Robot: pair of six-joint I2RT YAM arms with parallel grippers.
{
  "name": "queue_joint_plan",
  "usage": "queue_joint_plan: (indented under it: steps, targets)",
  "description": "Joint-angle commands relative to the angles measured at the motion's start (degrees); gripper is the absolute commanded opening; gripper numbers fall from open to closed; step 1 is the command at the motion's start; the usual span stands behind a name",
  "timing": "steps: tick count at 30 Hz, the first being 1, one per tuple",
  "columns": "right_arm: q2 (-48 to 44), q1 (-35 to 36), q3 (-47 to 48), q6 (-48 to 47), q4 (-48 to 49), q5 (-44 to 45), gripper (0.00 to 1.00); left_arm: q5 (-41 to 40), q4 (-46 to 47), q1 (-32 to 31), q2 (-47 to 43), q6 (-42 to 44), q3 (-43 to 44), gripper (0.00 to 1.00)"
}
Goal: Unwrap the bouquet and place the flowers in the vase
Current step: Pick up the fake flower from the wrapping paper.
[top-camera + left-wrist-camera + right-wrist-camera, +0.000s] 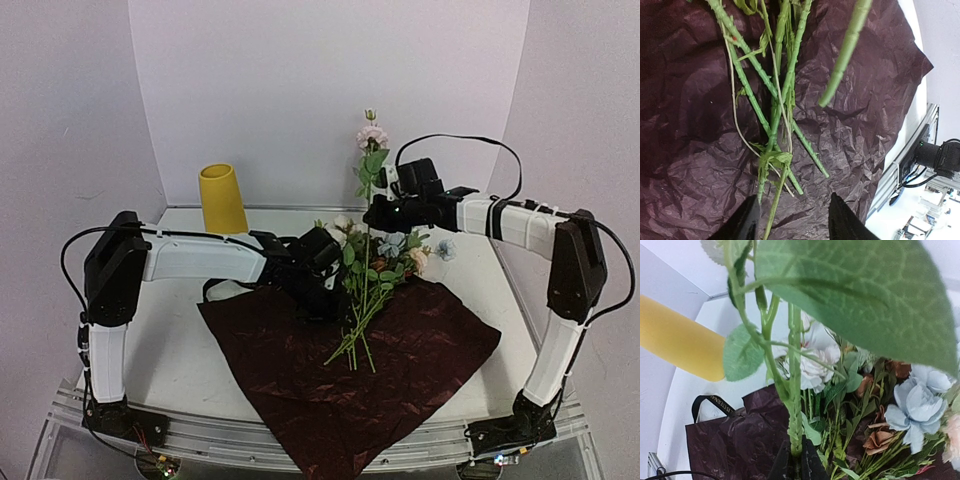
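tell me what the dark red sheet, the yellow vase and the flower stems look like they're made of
Dark red sheet: probably thin paper or foil-like wrap; densely crinkled, faint sheen on the creases.
Yellow vase: plastic or ceramic, cannot tell which; smooth, even, plain colour.
Flower stems: likely moulded plastic; uniform green, regular small bumps, blunt ends.

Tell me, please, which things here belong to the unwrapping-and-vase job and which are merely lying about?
Belonging to the job:
flowers
single rose stem, pinched in the right gripper
yellow vase
dark red paper
black ribbon

Lying about:
black equipment past the table edge
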Motion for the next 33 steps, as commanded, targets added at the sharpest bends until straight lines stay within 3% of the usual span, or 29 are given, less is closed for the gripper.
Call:
queue_joint_plan:
  steps: [1, 8, 17, 23, 28, 33]
  targets:
    - [-4.6, -0.3, 1.6, -3.9, 2.8, 0.5, 0.04, -3.9, 0.9, -0.1, -5.7, 1.6, 0.4, 0.53]
    - [-7.5, -0.2, -0.5, -3.2, 5.9, -4.9, 0.04, -9.7, 0.9, -0.1, -10.1, 2.5, 1.1, 0.68]
    - [-10.8, -0.2, -3.9, -3.1, 10.2, -16.8, 0.04, -20.6, 3.2, 0.3, -16.3, 2.3, 5.2, 0.77]
    - [-13.9, -0.2, -7.0, -3.0, 11.1, -23.3, 0.03, -22.0, 8.1, 3.6, -18.0, 0.4, 8.3, 0.77]
    - [-16.5, -0.2, -10.5, -2.6, 11.7, -28.6, 0.04, -22.3, 12.4, 6.1, -18.3, -0.9, 10.1, 0.88]
    - [-18.6, -0.1, -13.8, -1.7, 12.6, -32.1, 0.04, -21.2, 13.8, 7.6, -17.0, -0.2, 11.9, 0.90]
